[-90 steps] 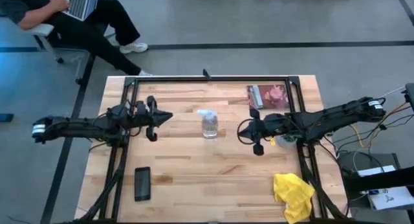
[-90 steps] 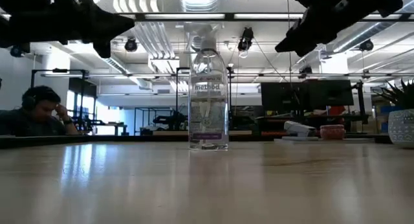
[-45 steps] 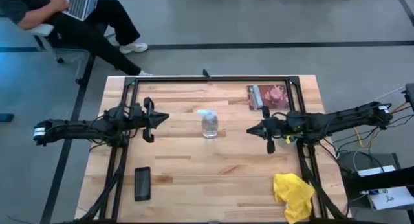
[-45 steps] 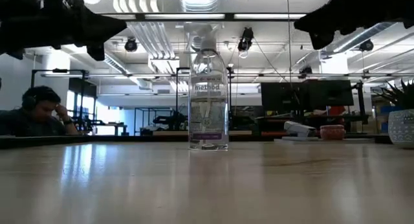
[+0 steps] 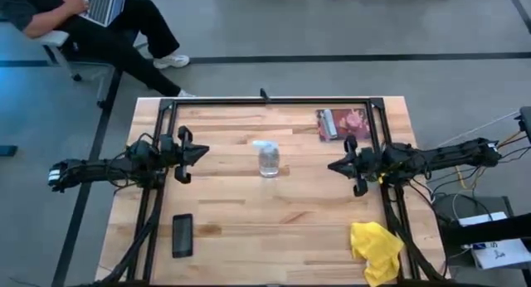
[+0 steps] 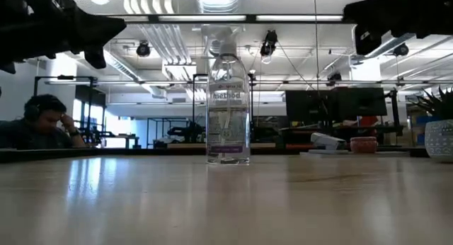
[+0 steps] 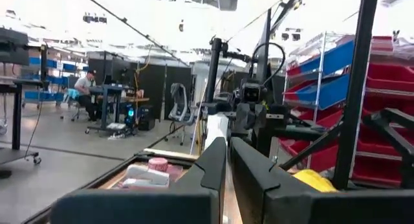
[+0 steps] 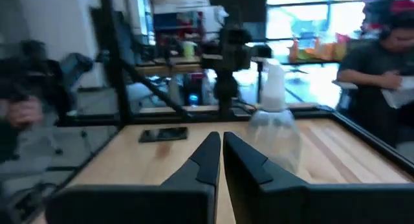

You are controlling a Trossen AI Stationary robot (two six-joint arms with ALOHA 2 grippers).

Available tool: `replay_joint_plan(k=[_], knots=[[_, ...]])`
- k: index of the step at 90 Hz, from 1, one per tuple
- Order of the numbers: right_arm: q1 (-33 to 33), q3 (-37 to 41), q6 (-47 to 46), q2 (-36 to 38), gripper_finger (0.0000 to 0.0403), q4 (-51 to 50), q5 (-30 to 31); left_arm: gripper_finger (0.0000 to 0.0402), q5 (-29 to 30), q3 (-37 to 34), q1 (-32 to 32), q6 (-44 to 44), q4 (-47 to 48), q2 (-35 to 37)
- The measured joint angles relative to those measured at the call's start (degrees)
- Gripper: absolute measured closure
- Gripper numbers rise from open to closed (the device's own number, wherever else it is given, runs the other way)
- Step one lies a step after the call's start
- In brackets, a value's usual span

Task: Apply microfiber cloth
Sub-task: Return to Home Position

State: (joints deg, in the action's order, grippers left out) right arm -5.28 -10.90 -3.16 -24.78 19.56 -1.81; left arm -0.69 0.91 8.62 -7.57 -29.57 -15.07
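Right, from above, the left gripper point(image 5: 202, 152) hangs over the left-centre of the table point(image 5: 274, 229), its tip pointing toward the middle. The left wrist view shows its jaws pressed together with barely a sliver between them, and nothing is caught there. Across from it, the right gripper point(image 5: 333, 165) sits over the right-centre of the frame and points back the other way. Its jaws are squeezed together too and hold nothing.

Between the two, dead centre of the frame, the clear spray bottle point(image 5: 268, 159) stands upright, apart from both grippers. The low view has it tall in the middle of the picture, with dark arm shapes up in both top corners.

And the microfiber cloth point(image 5: 377, 251)? It is down in the lower right of the overhead frame, a crumpled bright yellow heap at the table's right edge beside the dark frame rail. It lies well apart from either gripper, and a yellow edge of it shows in the left wrist view.

Lower left of the overhead frame, the black phone point(image 5: 182, 235) lies flat, lengthwise up the picture. In the upper right part of the table rests a pink package point(image 5: 343, 123). Off the table, at the upper left of the frame, a person point(image 5: 99, 26) sits with a laptop point(image 5: 101, 2).
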Motion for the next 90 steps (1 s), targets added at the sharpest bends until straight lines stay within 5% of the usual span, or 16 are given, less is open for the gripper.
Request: replay_joint_plan(k=[33, 75, 90], knots=[[-0.08, 0.17, 0.23, 7.56, 0.04, -2.53, -0.17, 0.0395, -0.62, 0.0, -0.06, -0.9, 1.36, 3.06], [-0.1, 9.18, 0.85, 23.79, 0.0401, -5.3, -0.13, 0.0401, -1.29, -0.05, -0.07, -3.49, 16.58, 14.87], [-0.11, 10.21, 0.15, 24.38, 0.0401, -5.81, -1.2, 0.0401, 6.25, -0.31, -0.46, -3.47, 19.27, 14.85]])
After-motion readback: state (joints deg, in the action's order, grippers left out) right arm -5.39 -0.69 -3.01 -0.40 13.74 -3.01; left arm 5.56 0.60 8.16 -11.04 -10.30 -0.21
